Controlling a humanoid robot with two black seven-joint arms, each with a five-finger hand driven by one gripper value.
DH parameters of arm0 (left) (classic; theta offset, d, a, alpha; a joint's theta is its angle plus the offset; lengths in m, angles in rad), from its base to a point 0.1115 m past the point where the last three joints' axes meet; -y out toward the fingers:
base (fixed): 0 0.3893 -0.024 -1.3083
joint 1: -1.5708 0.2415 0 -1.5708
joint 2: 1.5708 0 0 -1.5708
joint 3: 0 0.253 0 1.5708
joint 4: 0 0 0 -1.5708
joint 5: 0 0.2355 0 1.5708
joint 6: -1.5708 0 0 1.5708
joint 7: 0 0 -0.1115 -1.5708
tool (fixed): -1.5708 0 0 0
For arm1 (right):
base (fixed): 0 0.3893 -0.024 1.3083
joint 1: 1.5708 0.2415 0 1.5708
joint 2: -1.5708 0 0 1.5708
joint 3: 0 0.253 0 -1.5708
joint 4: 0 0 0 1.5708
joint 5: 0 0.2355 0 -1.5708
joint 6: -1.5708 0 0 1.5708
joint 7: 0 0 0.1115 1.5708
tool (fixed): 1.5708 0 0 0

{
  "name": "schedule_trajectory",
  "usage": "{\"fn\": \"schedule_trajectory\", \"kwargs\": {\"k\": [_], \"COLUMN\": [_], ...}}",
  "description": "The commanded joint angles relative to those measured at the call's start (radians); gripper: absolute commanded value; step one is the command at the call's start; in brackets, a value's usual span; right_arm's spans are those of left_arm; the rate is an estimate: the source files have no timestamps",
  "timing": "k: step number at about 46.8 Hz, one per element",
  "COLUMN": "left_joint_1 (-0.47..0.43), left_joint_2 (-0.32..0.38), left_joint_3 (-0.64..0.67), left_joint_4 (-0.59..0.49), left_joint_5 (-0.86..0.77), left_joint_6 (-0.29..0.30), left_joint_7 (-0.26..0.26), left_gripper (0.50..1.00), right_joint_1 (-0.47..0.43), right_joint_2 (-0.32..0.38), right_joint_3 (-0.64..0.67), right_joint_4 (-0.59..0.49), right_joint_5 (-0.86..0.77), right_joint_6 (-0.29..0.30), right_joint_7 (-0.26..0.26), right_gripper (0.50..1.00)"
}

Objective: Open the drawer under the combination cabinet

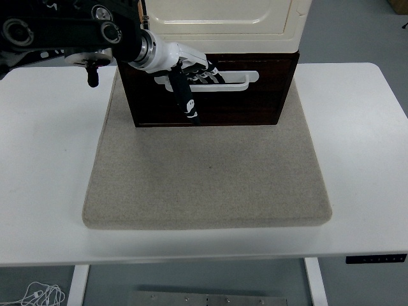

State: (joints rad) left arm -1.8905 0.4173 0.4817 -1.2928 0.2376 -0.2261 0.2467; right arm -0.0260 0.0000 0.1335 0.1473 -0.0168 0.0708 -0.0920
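A dark brown drawer sits shut under the cream cabinet at the back of the table. Across its front runs a white handle. My left hand, white with black fingers, is at the left part of that handle. Its fingers curl over the bar into the handle's slot. The black thumb points down over the drawer front. The right arm is out of view.
The cabinet stands on a grey felt mat, which covers the middle of the white table. My black left arm crosses the upper left corner.
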Motion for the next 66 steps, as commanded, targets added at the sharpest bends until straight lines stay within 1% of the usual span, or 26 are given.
{"fn": "schedule_trajectory", "kwargs": {"k": [1,4,20,40,52,56,66], "left_joint_1": [-0.004,-0.01,-0.021,-0.019,-0.019,-0.019,-0.019], "left_joint_2": [0.0,0.0,0.001,0.003,0.006,0.008,0.011], "left_joint_3": [-0.003,-0.003,-0.049,-0.055,-0.058,-0.068,-0.084], "left_joint_4": [0.003,0.003,0.01,0.012,0.009,0.007,0.006], "left_joint_5": [0.003,0.005,0.003,0.003,0.003,0.003,0.003], "left_joint_6": [-0.018,-0.032,-0.145,-0.165,-0.205,-0.208,-0.239], "left_joint_7": [0.0,0.0,0.0,0.0,0.0,0.0,0.0], "left_gripper": [1.0,1.0,1.0,1.0,1.0,1.0,1.0], "right_joint_1": [0.0,0.0,0.0,0.0,0.0,0.0,0.0], "right_joint_2": [0.0,0.0,0.0,0.0,0.0,0.0,0.0], "right_joint_3": [0.0,0.0,0.0,0.0,0.0,0.0,0.0], "right_joint_4": [0.0,0.0,0.0,0.0,0.0,0.0,0.0], "right_joint_5": [0.0,0.0,0.0,0.0,0.0,0.0,0.0], "right_joint_6": [0.0,0.0,0.0,0.0,0.0,0.0,0.0], "right_joint_7": [0.0,0.0,0.0,0.0,0.0,0.0,0.0], "right_gripper": [0.928,0.926,0.926,0.928,0.928,0.928,0.928]}}
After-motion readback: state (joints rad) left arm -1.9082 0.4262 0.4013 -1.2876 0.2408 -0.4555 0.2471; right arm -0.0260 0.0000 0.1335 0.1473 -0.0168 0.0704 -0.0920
